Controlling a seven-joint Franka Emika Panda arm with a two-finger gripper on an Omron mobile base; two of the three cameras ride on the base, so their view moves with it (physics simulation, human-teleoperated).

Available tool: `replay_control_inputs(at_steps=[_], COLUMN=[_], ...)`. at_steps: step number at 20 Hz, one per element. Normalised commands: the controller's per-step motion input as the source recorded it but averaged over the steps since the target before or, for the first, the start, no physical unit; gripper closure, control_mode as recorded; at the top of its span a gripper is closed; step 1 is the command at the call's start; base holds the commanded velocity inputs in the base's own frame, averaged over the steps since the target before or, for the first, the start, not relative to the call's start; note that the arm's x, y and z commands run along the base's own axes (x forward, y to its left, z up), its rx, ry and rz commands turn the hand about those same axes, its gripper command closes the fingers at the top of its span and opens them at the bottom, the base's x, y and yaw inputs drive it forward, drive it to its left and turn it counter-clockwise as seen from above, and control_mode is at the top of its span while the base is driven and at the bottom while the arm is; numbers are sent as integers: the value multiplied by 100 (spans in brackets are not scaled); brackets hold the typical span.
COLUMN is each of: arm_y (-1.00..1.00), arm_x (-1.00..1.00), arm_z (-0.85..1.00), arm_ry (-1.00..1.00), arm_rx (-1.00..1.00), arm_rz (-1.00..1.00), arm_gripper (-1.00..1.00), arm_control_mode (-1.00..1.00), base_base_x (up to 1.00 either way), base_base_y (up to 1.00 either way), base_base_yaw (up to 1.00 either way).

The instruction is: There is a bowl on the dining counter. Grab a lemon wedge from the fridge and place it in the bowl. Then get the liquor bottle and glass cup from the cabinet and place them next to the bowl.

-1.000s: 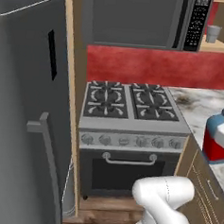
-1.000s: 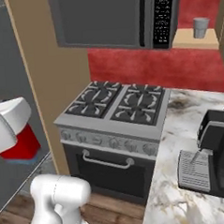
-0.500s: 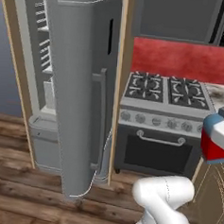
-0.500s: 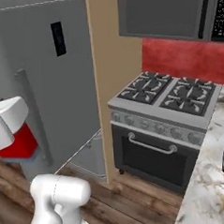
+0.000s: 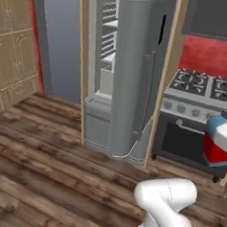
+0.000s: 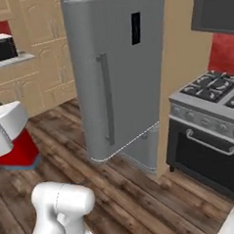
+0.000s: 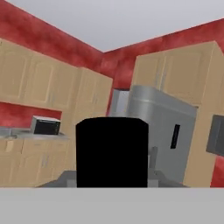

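The end effector (image 7: pixel 112 183) is closed on the liquor bottle (image 5: pixel 217 149), whose red body shows just under the white hand at the right edge of the left base view and at the left edge of the right base view; in the hand view its black cap (image 7: pixel 112 151) stands right in front of the camera, between the fingers. So the bottle is already out of the cabinet and is being carried in the air, with no bowl in sight to set it down by. The fridge (image 6: pixel 117 70) stands beside the stove (image 5: pixel 197 116) with its door ajar, white shelves showing in the gap. Judging from this, the bottle has yet to be placed next to the bowl, and the glass cup probably remains to be fetched. Whether the lemon wedge is in the bowl cannot be told.
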Motion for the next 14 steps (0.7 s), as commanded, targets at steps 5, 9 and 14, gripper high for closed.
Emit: replay_control_inputs(at_steps=[5,9,14], arm_y=[0,0,0], arm_x=[0,0,0], arm_z=[0,0,0], arm_ry=[0,0,0], arm_rx=[0,0,0], arm_rz=[0,0,0], arm_gripper=[100,100,100], arm_control_mode=[100,100,100], base_base_x=[-7,12,41], base_base_y=[62,53,32], base_base_yaw=[62,69,68])
